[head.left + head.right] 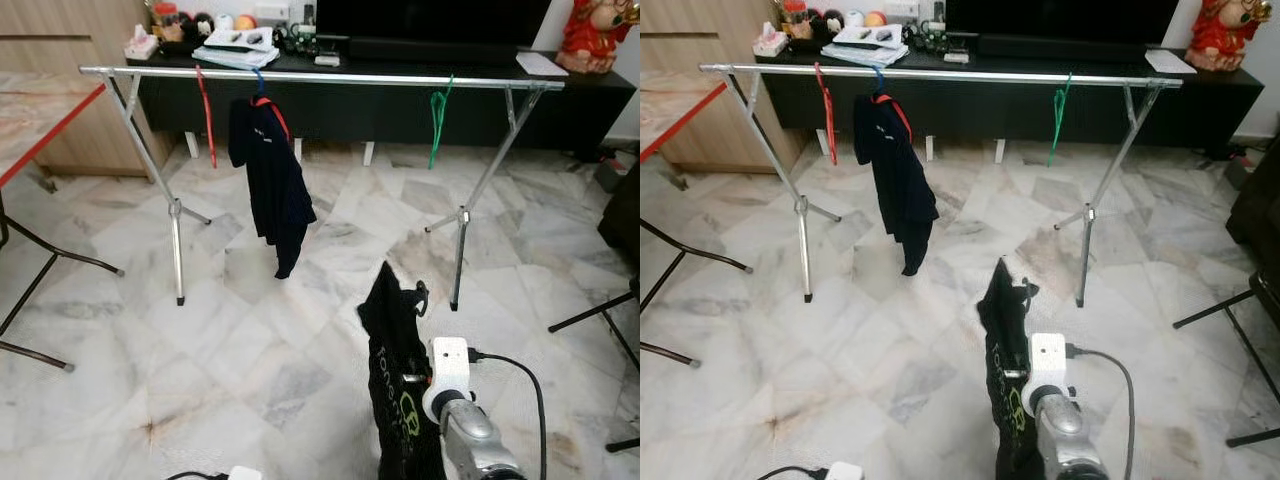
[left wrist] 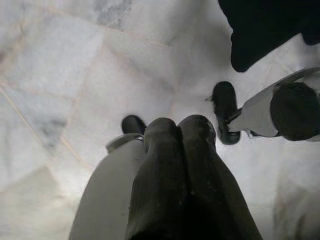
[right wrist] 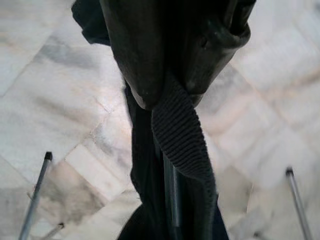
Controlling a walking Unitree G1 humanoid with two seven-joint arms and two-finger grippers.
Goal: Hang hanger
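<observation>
Right wrist view looks down my two fingers (image 3: 175,60), pinched together on the collar of a black shirt (image 1: 400,390) on a hanger whose small hook (image 1: 421,297) pokes up beside the cloth. My right gripper (image 1: 415,380) holds this bundle low in front of me, well short of the rack rail (image 1: 330,77), so I judge the hanging itself is not yet done: the carry is underway, and the lift and hooking remain.

On the rail a dark shirt (image 1: 268,180) already hangs, with a red hanger (image 1: 205,115) to its left and a green hanger (image 1: 436,120) further right. The bare stretch between the dark shirt and the green hanger looks the roomiest spot. The marble floor (image 1: 250,330) ahead is open; the rack legs slant inward at each end. My left gripper (image 2: 180,150) hangs idle, fingers closed together, pointing at the floor.
</observation>
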